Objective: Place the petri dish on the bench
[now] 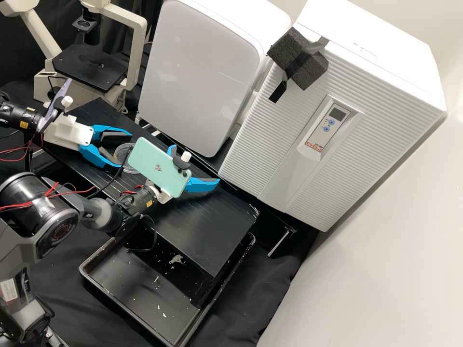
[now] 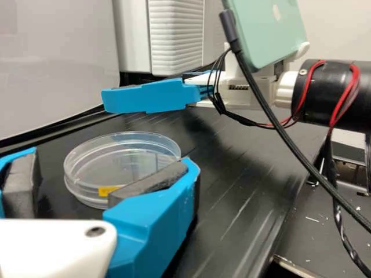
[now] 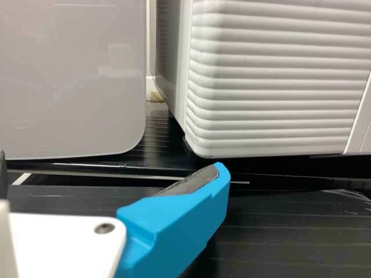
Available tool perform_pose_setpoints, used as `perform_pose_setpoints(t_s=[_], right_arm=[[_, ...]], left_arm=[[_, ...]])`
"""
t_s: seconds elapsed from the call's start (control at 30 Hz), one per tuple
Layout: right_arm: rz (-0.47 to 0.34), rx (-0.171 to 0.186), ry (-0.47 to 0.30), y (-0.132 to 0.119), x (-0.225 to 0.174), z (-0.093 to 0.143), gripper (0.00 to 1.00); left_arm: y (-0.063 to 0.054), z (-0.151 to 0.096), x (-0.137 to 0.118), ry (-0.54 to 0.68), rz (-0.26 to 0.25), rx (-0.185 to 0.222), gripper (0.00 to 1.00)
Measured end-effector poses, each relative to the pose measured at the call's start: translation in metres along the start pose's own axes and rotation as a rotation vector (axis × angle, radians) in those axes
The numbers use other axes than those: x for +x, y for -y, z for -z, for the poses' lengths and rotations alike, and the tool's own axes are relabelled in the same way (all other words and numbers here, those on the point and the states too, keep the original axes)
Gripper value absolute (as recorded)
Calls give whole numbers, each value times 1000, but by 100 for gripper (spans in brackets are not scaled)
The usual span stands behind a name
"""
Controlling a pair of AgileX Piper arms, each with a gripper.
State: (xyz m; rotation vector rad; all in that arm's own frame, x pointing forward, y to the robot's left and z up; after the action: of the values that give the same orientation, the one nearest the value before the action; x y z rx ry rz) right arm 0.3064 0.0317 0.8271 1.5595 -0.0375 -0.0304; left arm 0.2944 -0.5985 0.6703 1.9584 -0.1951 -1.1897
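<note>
From where I stand, the clear petri dish (image 2: 123, 159) lies flat on the black worktop (image 1: 212, 226), right by the tips of the left pincer (image 1: 125, 152), which is spread wide. The right pincer (image 1: 194, 165), beside a pale green phone (image 1: 156, 168), hangs over the worktop, spread too

Can make out red lettering (image 1: 313, 146) on the white cabinet (image 1: 289, 144), just below blue buttons (image 1: 332, 122) with small arrow signs. Can also spot a yellow label (image 1: 24, 124) on the left arm (image 1: 13, 113), another on the right arm (image 1: 132, 202), and a logo (image 1: 158, 167) on the phone (image 1: 169, 176). In the left wrist view, can see a yellow sticker (image 2: 108, 190) on the dish (image 2: 122, 140), too small to read
</note>
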Motion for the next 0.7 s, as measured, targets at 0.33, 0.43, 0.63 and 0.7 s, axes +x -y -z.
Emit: perform_pose_setpoints(t_s=[0.33, 0.43, 0.63, 0.7], right_arm=[[0, 0, 0, 0, 0, 0, 100], [0, 0, 0, 0, 0, 0, 100], [0, 0, 0, 0, 0, 0, 100], [0, 0, 0, 0, 0, 0, 100]], left_arm=[[-6, 0, -52, -130, -113, 148, 100], [-12, 3, -70, -219, -194, 203, 100], [-11, 18, -105, -451, -331, 200, 100], [-8, 26, -117, -587, -374, 187, 100]])
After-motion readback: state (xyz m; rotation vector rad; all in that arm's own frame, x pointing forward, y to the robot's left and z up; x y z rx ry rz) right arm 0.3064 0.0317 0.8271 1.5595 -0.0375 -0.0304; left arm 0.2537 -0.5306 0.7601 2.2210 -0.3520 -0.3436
